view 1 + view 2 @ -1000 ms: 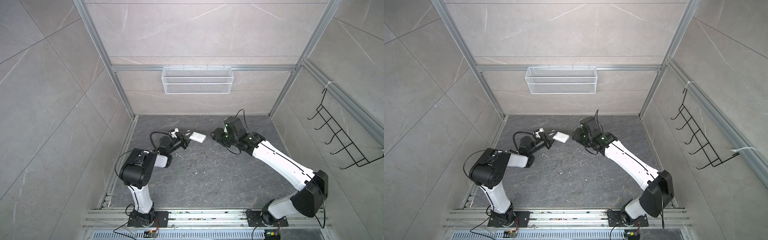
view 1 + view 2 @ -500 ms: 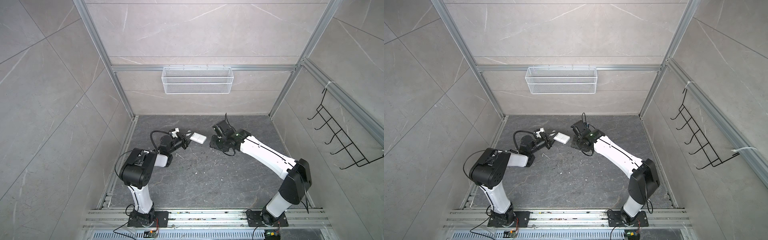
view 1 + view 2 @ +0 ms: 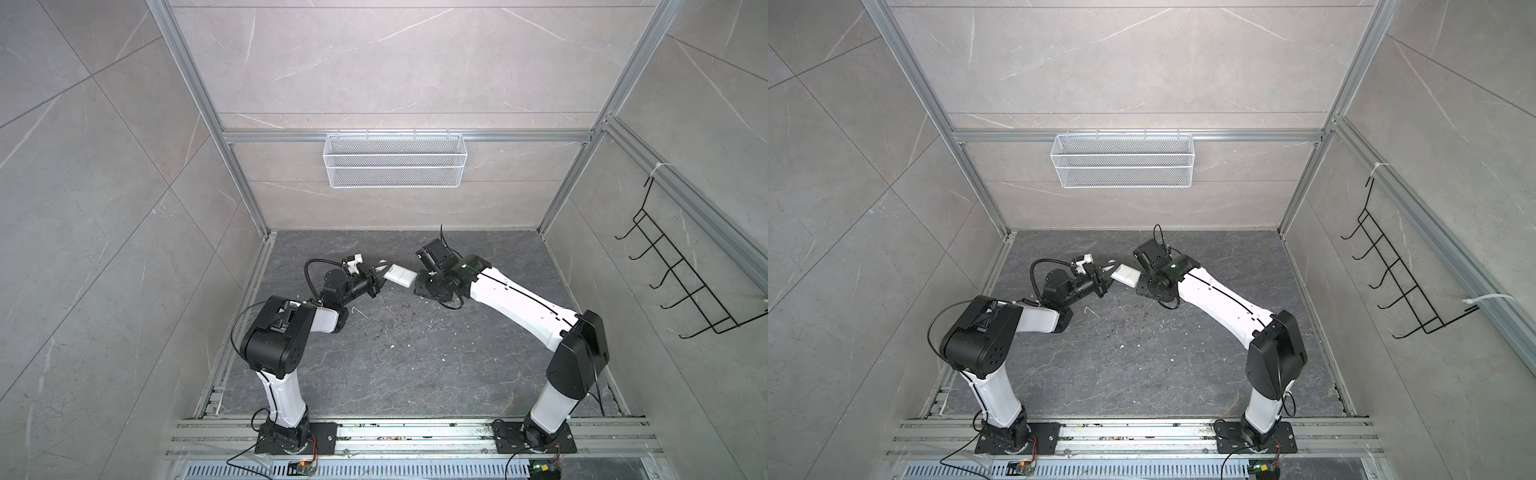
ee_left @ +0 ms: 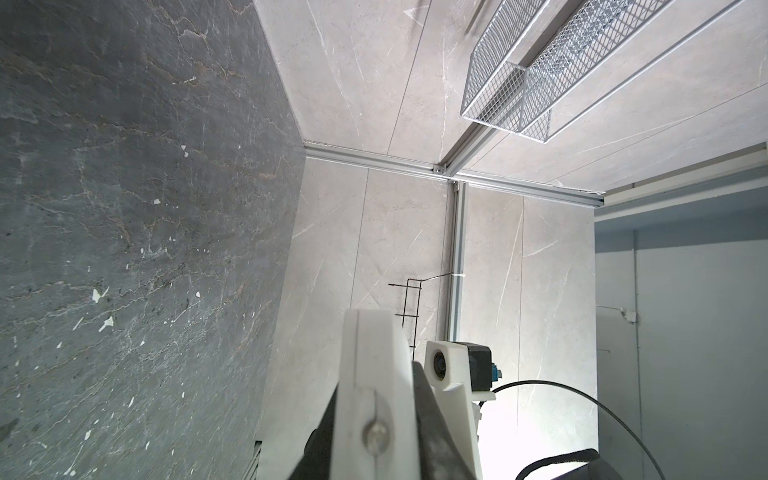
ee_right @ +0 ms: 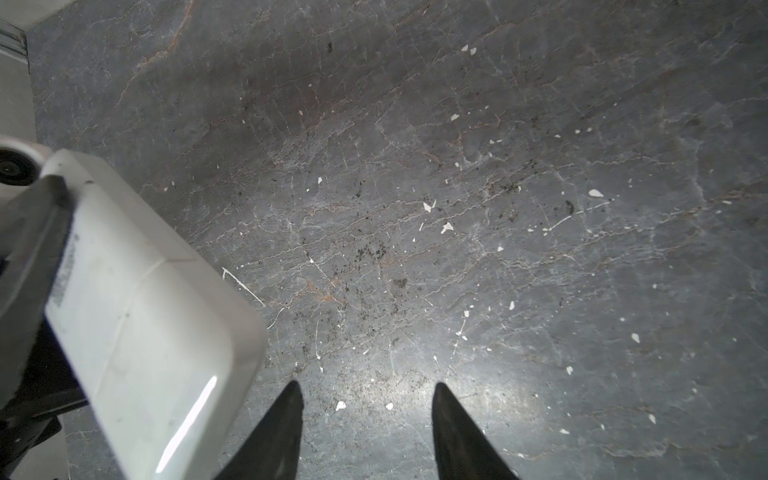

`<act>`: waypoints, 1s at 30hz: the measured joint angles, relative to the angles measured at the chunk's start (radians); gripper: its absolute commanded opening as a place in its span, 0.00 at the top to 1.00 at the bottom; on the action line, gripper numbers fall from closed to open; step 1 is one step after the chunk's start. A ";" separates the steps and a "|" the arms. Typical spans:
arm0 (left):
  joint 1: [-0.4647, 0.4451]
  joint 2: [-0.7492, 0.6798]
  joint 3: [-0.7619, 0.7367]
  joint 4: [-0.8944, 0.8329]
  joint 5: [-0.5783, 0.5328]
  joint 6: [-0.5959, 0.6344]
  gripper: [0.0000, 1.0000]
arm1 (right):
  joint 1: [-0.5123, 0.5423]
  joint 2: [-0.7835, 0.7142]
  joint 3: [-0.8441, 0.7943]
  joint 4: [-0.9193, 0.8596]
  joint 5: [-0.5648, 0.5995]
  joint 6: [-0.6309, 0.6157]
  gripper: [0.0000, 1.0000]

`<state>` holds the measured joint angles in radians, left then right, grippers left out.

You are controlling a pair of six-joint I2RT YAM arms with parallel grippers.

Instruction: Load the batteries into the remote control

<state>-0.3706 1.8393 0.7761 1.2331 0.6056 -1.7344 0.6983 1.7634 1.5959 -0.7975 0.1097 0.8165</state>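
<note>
Left end effector (image 3: 377, 277): clamped on remote control (image 3: 400, 276).
Right end effector (image 5: 365, 390): jaws apart, empty, at remote control's 3 o'clock.

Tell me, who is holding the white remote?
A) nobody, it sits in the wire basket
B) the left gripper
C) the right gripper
B: the left gripper is shut on one end of the remote control, while the right gripper has its jaws apart with nothing between them.
</note>
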 measured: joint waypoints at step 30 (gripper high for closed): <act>-0.041 0.086 0.034 0.086 -0.058 -0.107 1.00 | -0.008 -0.312 -0.276 0.154 -0.040 0.003 0.47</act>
<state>-0.4118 1.9255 0.8104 1.3190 0.5480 -1.8416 0.6903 1.4517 1.3201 -0.6434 0.0692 0.8200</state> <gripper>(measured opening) 0.181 0.511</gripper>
